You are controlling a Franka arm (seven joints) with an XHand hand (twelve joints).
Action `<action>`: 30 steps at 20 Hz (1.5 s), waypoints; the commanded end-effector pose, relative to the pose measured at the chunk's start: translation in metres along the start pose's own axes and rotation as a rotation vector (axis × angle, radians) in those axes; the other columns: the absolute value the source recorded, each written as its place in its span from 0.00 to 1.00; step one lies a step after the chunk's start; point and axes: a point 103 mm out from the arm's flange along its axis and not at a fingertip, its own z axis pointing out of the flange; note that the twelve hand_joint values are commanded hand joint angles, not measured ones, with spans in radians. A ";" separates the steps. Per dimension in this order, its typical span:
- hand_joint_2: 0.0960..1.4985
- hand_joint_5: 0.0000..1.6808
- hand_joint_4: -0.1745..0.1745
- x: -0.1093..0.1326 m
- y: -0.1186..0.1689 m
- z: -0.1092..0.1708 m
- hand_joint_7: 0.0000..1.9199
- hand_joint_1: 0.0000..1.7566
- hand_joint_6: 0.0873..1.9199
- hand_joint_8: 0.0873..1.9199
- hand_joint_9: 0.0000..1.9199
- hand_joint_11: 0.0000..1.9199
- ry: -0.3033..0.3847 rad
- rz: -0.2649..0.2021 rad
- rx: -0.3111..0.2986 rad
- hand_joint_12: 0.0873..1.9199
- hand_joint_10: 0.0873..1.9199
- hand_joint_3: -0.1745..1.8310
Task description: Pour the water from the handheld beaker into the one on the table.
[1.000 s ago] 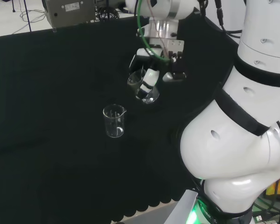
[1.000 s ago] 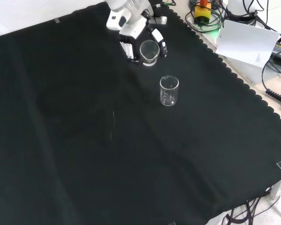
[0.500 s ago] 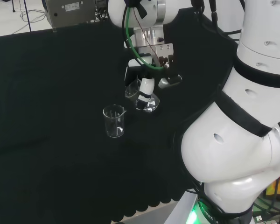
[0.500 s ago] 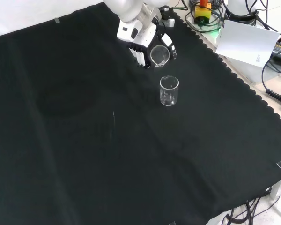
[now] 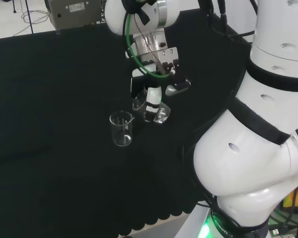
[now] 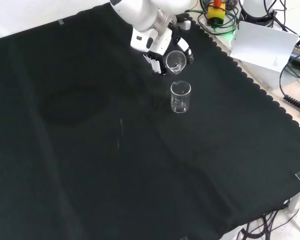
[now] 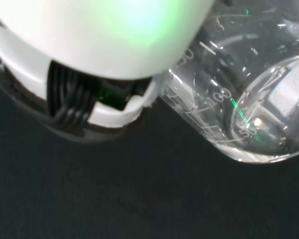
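I am seeing the white arm (image 5: 253, 148) reaching out over the bench in the head view, its large links standing at that view's right and its wrist pointing downward at the far end. The hand (image 5: 154, 96) is hanging below the wrist with its fingers (image 6: 155, 62) curling round the tilted handheld beaker (image 5: 149, 110). In the front view the hand (image 6: 157, 47) is coming in from the top, palm turned toward the cloth. In the wrist view a blurred white part of the hand (image 7: 104, 45) is sitting beside the glass.
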 end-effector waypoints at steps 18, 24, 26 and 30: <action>0.14 0.77 0.00 0.030 0.008 -0.009 0.72 0.83 0.39 0.37 0.96 0.69 -0.155 0.083 0.171 0.29 0.00 0.67; 0.14 0.77 0.00 0.034 0.012 -0.010 0.72 0.83 0.39 0.37 0.96 0.69 -0.186 0.114 0.224 0.29 0.00 0.66; 0.14 0.77 0.00 0.034 0.012 -0.011 0.72 0.83 0.39 0.37 0.96 0.69 -0.197 0.127 0.228 0.29 0.00 0.66; 0.14 0.77 0.00 0.036 0.014 -0.012 0.72 0.83 0.39 0.37 0.95 0.69 -0.218 0.139 0.245 0.29 0.00 0.66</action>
